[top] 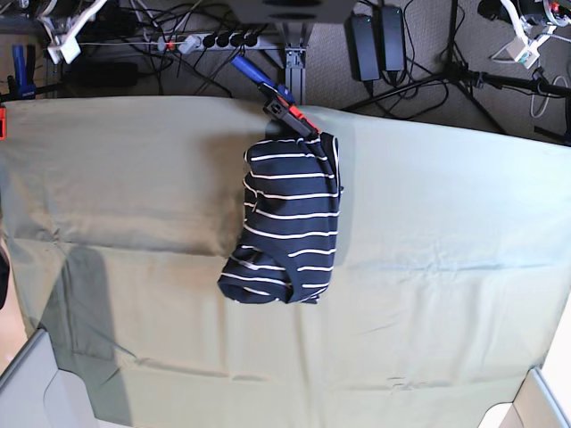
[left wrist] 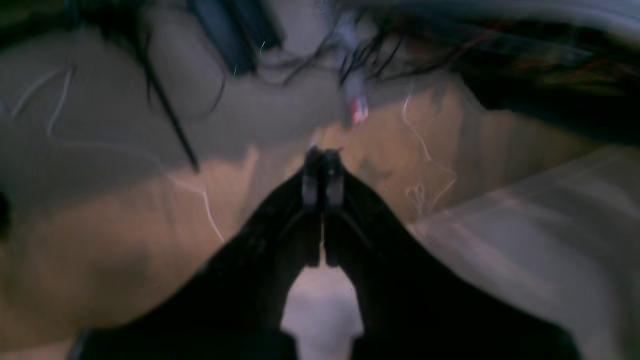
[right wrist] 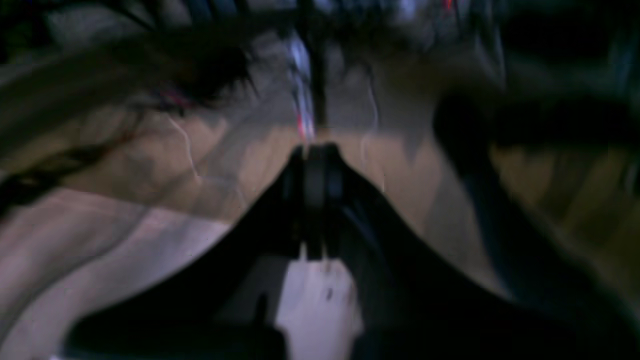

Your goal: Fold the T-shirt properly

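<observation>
T-shirt (top: 287, 221) lies folded into a narrow bundle on the pale green cloth (top: 446, 232), near its far edge, top by a clamp (top: 287, 111). Left gripper (left wrist: 323, 155) and right gripper (right wrist: 316, 150): jaws together, holding nothing

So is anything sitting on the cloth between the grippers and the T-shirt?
Nothing visible. The T-shirt lies bunched alone on the green cloth; only a clamp sits at its far edge. Both grippers show in the base view.
</observation>
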`<state>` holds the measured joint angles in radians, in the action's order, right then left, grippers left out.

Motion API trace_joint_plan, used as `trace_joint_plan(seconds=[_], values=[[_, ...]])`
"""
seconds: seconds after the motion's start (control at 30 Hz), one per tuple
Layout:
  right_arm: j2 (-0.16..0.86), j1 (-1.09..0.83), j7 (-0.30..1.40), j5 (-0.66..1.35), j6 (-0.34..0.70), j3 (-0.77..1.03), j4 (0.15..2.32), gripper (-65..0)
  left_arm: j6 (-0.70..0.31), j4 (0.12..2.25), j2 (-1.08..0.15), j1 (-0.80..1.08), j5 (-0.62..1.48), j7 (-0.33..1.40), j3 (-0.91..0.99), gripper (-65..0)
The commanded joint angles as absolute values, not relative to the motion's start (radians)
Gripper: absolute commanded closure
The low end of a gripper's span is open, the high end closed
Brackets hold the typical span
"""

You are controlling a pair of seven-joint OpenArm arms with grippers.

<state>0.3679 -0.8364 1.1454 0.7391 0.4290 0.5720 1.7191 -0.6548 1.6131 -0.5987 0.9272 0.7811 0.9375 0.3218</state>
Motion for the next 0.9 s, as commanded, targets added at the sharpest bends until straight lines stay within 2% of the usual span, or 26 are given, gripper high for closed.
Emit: trace_joint_plan(seconds=[0.0,0.2,0.33,0.43,0.63,0.73,0.87], values=[[0.379,-0.845,1.143,0.743,0.494,0.580,1.676,0.0,-0.629,1.571,-0.610,0.919,0.769,0.929,0.309,0.0],[0.379,-0.773,1.150,0.723,0.489,0.579,1.332,0.0,-0.474,1.204,-0.609,0.723,0.610,0.935,0.079,0.0],[0.380,-0.685,1.183,0.598,0.440,0.554,1.111,0.0,-0.395,0.964,-0.600,0.537,0.505,0.944,-0.156,0.0],[0.379,-0.620,1.200,0.527,0.396,0.506,0.954,0.0,-0.393,0.805,-0.555,0.392,0.463,0.926,-0.298,0.0],[0.378,-0.465,1.204,0.555,0.379,0.386,0.717,0.0,-0.392,0.587,-0.423,0.144,0.459,0.924,-0.505,0.0],[0.359,-0.402,1.205,0.568,0.378,0.361,0.678,0.0,-0.348,0.517,-0.350,0.063,0.459,0.930,-0.562,0.0],[0.323,-0.331,1.204,0.557,0.378,0.360,0.678,0.0,-0.348,0.434,-0.274,0.010,0.454,0.945,-0.568,0.0]])
